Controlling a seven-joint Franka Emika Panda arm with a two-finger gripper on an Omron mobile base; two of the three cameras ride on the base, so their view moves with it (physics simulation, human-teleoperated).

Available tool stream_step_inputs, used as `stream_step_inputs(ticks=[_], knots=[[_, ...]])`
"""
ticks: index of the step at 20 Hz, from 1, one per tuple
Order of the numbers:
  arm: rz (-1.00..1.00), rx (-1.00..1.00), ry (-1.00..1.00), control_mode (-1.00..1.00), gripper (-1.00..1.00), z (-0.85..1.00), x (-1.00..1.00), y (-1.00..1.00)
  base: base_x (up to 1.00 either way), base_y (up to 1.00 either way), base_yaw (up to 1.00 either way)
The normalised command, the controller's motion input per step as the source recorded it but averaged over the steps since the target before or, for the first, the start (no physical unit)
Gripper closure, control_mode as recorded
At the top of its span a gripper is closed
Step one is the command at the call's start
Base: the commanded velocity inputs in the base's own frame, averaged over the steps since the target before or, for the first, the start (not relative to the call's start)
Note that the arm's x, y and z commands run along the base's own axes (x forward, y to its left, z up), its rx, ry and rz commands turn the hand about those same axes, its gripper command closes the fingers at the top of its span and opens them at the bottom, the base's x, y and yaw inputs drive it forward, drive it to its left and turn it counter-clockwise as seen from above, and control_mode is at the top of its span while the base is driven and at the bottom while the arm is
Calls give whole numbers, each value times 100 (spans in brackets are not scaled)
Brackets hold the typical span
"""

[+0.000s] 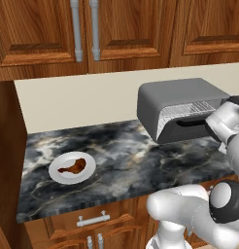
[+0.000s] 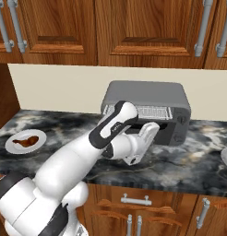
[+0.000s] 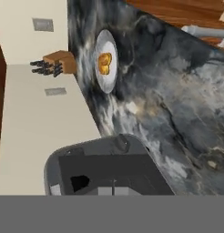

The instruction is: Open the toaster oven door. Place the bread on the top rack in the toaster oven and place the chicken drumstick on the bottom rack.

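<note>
Toaster oven (image 1: 182,104) sits at the back of the dark marbled desk (image 1: 126,165), against the cream wall. Toaster oven door (image 2: 154,125) is partly open, tilted out and down: a wire grid strip shows along the upper front with the door's dark handle under it. Can't tell which rack that grid is.

Claw is right at the oven front, hand pressed up near the door in the right base view, fingertips hidden behind the wrist. Claw is fully closed. Whether it's pinching the door edge or handle can't be told. Hand view looks along the oven's rounded grey body (image 3: 104,168) with a knob on the face, desk running away beyond it.

Chicken drumstick (image 1: 74,167) is well away from the claw, on the far left end of the desk, lying on a white plate (image 1: 72,178); dark reddish-brown, thin bone end pointing left.

Bread (image 3: 104,63) is on the other side of the claw, past the oven's knob end, on a second white plate (image 3: 106,43); golden-tan lump, roughly mid-plate. That plate's rim shows at the right edge of the right base view.

Wooden knife block (image 3: 59,63) stands by the wall just beyond the bread plate. Wood cabinets (image 1: 92,29) above, drawers below the desk.
</note>
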Motion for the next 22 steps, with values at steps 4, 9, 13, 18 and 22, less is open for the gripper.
stream_step_inputs(ticks=[4, 9, 13, 18, 22], knots=[[3, -41, 4, -100, 100, 15, -31, -19, 0, 0, 0], [2, -44, 9, -100, 100, 15, -24, -19, 0, 0, 0], [3, -43, 18, -100, 100, 14, -19, -19, 0, 0, 0], [4, -43, 25, -100, 100, 23, -12, -14, 0, 0, 0], [1, -32, 38, -100, 100, 36, -8, -1, 0, 0, 0]])
